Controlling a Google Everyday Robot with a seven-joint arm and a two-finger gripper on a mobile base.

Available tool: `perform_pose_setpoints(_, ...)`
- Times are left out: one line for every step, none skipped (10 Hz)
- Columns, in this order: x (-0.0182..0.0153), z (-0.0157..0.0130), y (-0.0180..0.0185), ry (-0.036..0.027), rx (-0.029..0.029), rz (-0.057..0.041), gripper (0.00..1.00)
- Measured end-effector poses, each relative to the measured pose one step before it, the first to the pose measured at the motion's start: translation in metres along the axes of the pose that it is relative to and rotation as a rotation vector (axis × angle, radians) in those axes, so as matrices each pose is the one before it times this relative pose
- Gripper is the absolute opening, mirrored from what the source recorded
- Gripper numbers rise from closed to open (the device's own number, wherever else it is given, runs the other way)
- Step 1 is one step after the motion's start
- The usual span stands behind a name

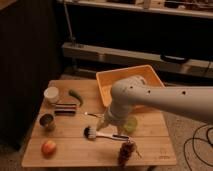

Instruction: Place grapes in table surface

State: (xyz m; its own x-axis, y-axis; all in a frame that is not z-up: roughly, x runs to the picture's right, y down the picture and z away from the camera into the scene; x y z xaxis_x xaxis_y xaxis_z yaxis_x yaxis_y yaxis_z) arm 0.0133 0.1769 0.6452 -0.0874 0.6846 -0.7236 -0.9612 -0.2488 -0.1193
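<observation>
Grapes (126,151) lie on desk (75,150) near front edge, clear of end effector (107,122), which hangs part open, empty, over brush (105,134). Your placement doesn't look done; the arm is still moving.
</observation>
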Motion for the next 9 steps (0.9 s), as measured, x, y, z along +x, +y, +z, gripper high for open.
perform_pose_setpoints(-0.00218, 0.00279, -0.0014, 0.03564, -0.00961, 0.0295, 0.65)
perform_pose_setpoints(-0.00207, 0.00675, -0.00957, 0.04782, -0.00674, 0.04327, 0.65)
perform_pose_setpoints(0.00076, 0.00727, -0.00926, 0.03247, -0.01173, 0.03033, 0.65)
perform_pose_setpoints(0.00193, 0.00371, -0.00862, 0.02015, -0.00707, 0.0185, 0.65)
perform_pose_setpoints(0.0071, 0.00104, -0.00774, 0.02235, 0.00126, 0.01566, 0.65)
perform_pose_setpoints(0.00571, 0.00304, -0.00547, 0.02063, 0.00173, 0.01173, 0.65)
perform_pose_setpoints(0.00388, 0.00339, -0.00349, 0.01546, -0.00067, 0.00626, 0.65)
perform_pose_setpoints(0.00586, 0.00422, -0.00665, 0.02031, -0.00178, 0.01155, 0.65)
perform_pose_setpoints(0.00344, 0.00222, -0.00469, 0.00898, -0.00081, 0.00591, 0.65)
